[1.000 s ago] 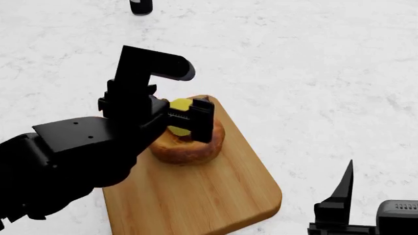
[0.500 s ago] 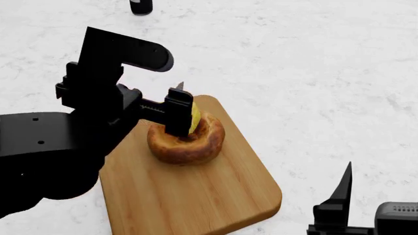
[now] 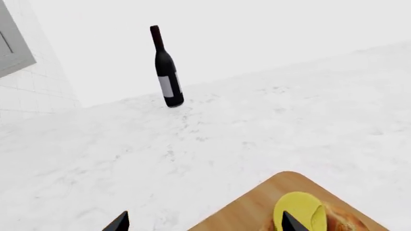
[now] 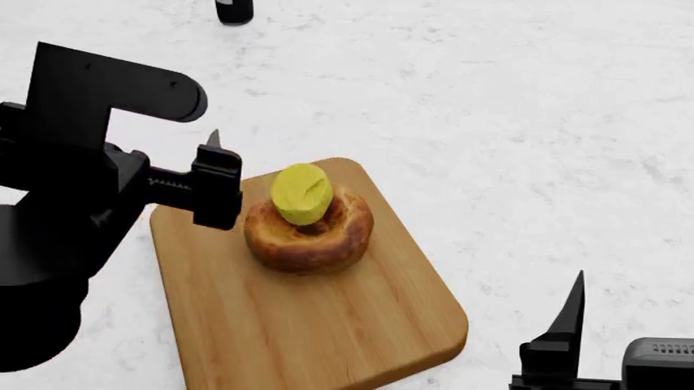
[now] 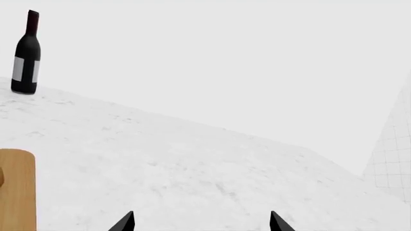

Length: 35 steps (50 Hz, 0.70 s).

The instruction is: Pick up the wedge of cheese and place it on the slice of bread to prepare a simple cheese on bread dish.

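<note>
The wedge of cheese (image 4: 301, 193) is a bright-yellow lump resting on top of the slice of bread (image 4: 309, 236), a golden-brown ring-like bun on the wooden cutting board (image 4: 325, 325). My left gripper (image 4: 201, 185) is open and empty, just left of the bun and apart from the cheese. In the left wrist view the gripper (image 3: 202, 226) shows spread fingertips, with the cheese (image 3: 297, 211) and bun (image 3: 347, 222) beside one tip. My right gripper (image 4: 570, 333) is open and empty at the lower right; its tips are also spread in the right wrist view (image 5: 200, 224).
A dark wine bottle (image 3: 167, 72) stands on the white marbled counter beyond the board; it also shows in the right wrist view (image 5: 26, 53), and its base in the head view (image 4: 233, 10). The board's edge (image 5: 16, 187) shows in the right wrist view. A tiled wall (image 3: 32, 91) stands behind.
My left gripper has opened, let go of the cheese and drawn back to the left. The cheese stays on the bun. The right arm has not moved.
</note>
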Tool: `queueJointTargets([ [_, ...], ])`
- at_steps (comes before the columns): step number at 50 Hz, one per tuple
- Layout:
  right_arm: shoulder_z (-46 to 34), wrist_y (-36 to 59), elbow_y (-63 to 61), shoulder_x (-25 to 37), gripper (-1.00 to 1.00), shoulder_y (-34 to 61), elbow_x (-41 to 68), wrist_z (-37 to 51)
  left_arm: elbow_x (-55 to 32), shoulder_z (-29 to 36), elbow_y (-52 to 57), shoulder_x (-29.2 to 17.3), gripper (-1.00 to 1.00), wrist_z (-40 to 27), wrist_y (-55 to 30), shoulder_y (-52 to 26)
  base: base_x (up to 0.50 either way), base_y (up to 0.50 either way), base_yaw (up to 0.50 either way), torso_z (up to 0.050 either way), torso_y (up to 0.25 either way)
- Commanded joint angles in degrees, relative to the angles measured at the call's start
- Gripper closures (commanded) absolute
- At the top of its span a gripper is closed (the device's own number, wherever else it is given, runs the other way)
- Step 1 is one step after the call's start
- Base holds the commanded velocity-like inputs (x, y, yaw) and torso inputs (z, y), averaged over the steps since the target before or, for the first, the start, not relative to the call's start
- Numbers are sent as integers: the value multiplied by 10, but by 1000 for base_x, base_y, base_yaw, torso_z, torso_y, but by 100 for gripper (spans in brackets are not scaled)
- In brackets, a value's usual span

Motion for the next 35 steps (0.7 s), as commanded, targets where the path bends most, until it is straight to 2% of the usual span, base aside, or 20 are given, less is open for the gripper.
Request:
queueJointTargets([
  [1, 2, 13, -10, 2, -100, 4, 4, -1, -27, -4, 57, -51, -100, -52, -1, -14, 0, 0, 0, 0, 0],
  [11, -1, 2, 0, 3, -100, 1, 3, 0, -51, -11, 87, -73, -100, -85, -11, -24, 0, 0, 0, 0, 0],
  [16, -5, 0, 4, 6, -100, 0, -1, 2, -76, -18, 133, -105, -100, -131, -18, -34, 0, 0, 0, 0, 0],
  [35, -5, 0, 4, 7, -100, 0, 1, 4, -76, -20, 133, -105, -100, -131, -20, -33, 0, 0, 0, 0, 0],
])
